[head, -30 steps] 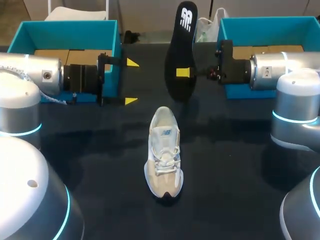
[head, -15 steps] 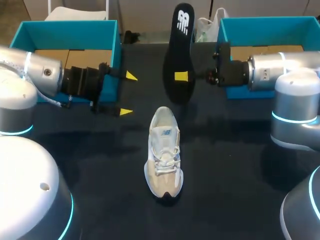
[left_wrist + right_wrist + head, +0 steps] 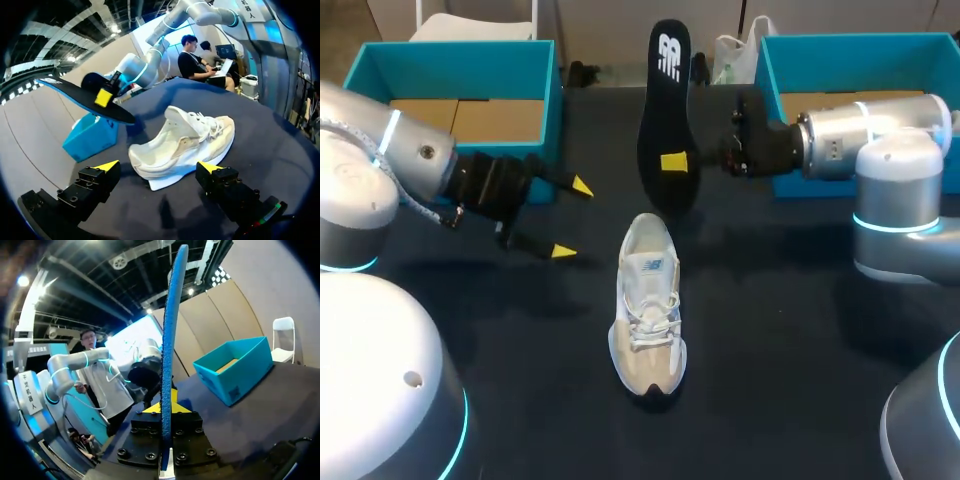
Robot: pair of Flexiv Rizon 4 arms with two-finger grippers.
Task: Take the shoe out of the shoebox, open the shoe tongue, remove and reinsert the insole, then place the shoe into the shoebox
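Left arm comes in low from its side, wrist angled down toward the table (image 3: 770,390). Left gripper (image 3: 572,218) hangs w/ fingers wide apart, nothing btwn them, near the white sneaker (image 3: 648,300), which sits on its sole mid-table. Right arm reaches across level, right gripper (image 3: 673,162) clamped on the black insole (image 3: 665,100), held on edge behind the sneaker. White logo at the insole's far end; the sneaker's tongue seems to carry a label too.
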